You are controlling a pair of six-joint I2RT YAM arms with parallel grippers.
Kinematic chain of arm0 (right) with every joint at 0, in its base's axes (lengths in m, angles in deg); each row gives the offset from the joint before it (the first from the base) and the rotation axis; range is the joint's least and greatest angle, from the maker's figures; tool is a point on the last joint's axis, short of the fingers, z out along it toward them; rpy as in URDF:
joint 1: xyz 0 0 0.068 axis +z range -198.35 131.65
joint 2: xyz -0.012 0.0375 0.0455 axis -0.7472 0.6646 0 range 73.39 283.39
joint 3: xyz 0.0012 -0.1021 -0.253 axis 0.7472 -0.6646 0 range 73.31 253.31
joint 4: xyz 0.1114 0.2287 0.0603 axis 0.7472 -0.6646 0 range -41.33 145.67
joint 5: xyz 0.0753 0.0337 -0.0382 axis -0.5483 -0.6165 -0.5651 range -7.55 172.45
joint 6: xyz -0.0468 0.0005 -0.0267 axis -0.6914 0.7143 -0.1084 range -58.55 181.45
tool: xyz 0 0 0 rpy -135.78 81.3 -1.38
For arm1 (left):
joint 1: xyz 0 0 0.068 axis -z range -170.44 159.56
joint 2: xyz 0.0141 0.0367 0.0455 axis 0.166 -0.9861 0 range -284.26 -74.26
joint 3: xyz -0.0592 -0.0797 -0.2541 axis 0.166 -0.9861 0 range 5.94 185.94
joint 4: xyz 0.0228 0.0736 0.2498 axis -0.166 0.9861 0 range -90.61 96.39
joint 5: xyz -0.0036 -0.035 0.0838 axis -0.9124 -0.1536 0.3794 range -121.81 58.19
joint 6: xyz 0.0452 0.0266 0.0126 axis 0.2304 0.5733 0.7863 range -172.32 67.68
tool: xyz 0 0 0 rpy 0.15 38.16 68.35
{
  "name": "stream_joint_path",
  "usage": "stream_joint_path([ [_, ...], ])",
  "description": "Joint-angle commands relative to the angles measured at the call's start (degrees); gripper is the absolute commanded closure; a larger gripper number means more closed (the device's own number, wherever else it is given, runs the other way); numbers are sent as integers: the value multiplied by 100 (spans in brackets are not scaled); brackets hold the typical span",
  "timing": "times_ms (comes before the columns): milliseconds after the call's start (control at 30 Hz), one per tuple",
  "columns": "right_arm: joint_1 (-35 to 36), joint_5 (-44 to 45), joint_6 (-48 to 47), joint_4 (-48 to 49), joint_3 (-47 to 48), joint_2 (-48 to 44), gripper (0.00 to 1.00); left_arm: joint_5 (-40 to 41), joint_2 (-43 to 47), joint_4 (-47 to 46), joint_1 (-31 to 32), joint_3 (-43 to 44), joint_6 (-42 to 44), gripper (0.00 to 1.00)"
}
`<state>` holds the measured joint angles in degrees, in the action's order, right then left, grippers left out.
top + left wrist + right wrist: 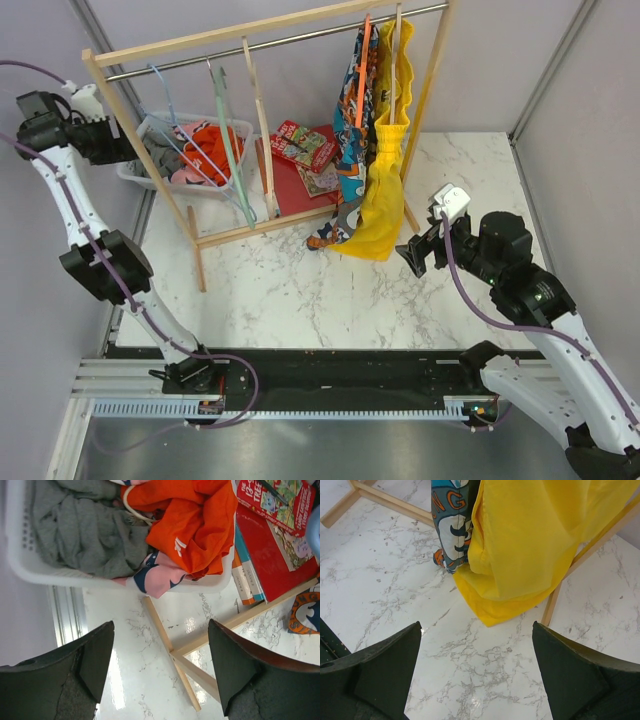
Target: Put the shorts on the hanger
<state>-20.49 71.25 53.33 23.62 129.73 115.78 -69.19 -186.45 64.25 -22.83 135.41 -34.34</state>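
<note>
1. Our right end effector (476,630) hangs over the table (380,565), jaws spread, holding nothing.
2. Our left end effector (160,632), likewise spread and empty, hovers near the basket (30,570).
3. The shorts (195,525) lie crumpled inside it, not yet grasped.
4. The hanger (172,108) hangs bare on the rail (300,38); we judge every step is left.

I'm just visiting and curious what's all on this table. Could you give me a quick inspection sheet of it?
Surface: white marble table.
Job's things: orange shorts crumpled in white basket; pale blue hanger on the rail, nothing on it.
Clutter: books, grey clothing, yellow garment and patterned garment hanging.
Hands: left hand open near basket; right hand open, facing yellow garment.
Cables: purple cables along both arms.
Surroundings: wooden rack, grey walls.
</note>
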Motion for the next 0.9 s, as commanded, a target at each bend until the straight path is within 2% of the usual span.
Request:
stream_joint_path([
  [0,-17,-145,144,182,53,6,2,101,-714,-175,416,586,478,17],
  [133,-17,-137,127,156,27,58,2,-602,-1262,-228,627,957,470,14],
  [300,-17,-93,100,173,-8,164,2,-1042,-1385,-693,979,501,619,14],
  [467,-17,-137,144,252,-131,208,2,-832,-1499,-1370,1392,18,462,14],
  [667,-26,-128,135,173,-158,173,2,-665,-1930,-2293,1471,34,-346,11],
  [867,-26,-93,47,243,-465,85,2,-131,-2114,-2663,1796,-124,-111,10],
])
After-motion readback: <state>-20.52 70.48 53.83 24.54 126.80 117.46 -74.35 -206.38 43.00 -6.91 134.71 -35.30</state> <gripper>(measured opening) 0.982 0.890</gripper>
